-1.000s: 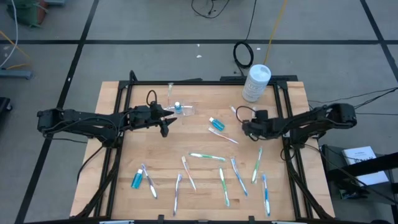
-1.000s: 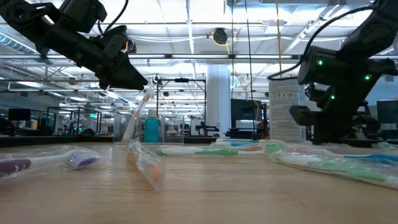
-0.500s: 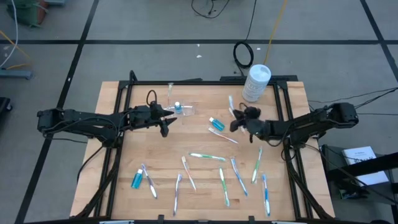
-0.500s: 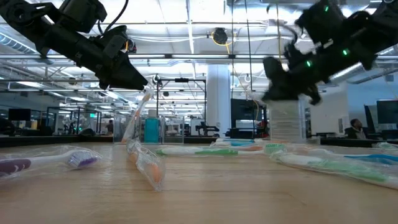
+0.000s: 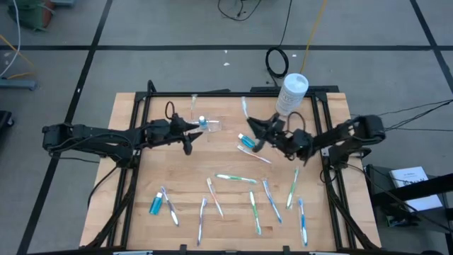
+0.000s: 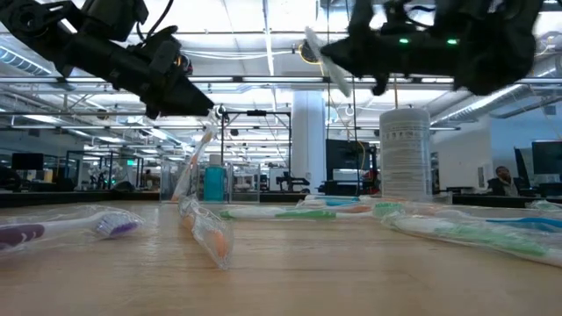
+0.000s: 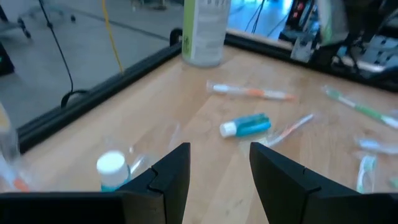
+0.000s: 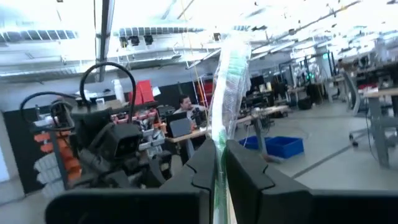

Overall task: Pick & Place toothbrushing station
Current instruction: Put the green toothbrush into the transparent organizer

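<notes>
High view, toothbrushing station (image 5: 202, 125) plainly visible

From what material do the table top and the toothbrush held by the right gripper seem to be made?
Table top: apparently light wood with a matt finish; plank seams and grain show. Toothbrush in the right gripper: probably plastic, inside a clear, glossy wrapper that glints.

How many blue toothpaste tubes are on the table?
3. Corner tube lies near the table's left front corner; centre tube lies mid-table; capped tube sits in the clear holder. Others could be hidden.
</notes>
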Controlling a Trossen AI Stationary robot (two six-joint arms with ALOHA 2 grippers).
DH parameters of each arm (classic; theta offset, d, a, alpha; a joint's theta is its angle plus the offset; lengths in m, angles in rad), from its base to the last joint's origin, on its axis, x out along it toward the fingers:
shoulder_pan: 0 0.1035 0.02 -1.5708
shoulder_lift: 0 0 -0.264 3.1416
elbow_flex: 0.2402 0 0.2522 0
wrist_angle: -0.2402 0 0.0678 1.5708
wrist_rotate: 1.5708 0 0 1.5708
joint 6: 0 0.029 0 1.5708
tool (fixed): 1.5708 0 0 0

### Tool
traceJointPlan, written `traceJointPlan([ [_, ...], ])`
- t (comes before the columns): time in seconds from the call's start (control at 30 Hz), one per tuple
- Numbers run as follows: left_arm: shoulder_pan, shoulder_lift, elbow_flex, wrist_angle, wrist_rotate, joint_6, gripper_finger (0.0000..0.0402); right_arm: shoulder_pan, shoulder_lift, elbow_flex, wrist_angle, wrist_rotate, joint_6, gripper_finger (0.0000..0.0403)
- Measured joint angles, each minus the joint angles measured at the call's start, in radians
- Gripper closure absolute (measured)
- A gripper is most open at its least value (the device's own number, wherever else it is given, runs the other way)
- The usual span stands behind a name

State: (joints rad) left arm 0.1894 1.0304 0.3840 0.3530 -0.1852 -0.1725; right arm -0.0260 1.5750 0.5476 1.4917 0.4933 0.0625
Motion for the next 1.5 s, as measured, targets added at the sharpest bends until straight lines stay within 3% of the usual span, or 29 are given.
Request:
traceJointPlan([
  [0.27, 0.001, 0.000, 0.000, 0.105, 0.000, 0.040, 0.0229, -0.054, 0.242, 0.305, -0.055, -0.063, -0.173, 0.0384],
  [0.43, 0.001, 0.000, 0.000, 0.147, 0.002, 0.032, 0.0229, -0.075, 0.334, 0.427, -0.207, -0.265, -0.194, 0.0384],
  [0.63, 0.001, 0.000, 0.000, 0.129, 0.002, 0.035, 0.0229, -0.120, 0.395, 0.509, -0.169, -0.150, -0.231, 0.0385],
  [0.87, 0.001, 0.000, 0.000, 0.135, -0.008, 0.035, 0.0229, -0.211, 0.472, 0.634, -0.212, -0.332, -0.038, 0.0385],
  [1.17, 0.001, 0.000, 0.000, 0.139, -0.043, 0.035, 0.0229, -0.244, 0.630, 0.710, -0.205, -0.181, 0.031, 0.0385],
  [1.5, 0.001, 0.000, 0.000, 0.137, -0.043, 0.072, 0.0229, -0.256, 0.667, 0.722, -0.214, -0.182, -0.049, 0.0385],
])
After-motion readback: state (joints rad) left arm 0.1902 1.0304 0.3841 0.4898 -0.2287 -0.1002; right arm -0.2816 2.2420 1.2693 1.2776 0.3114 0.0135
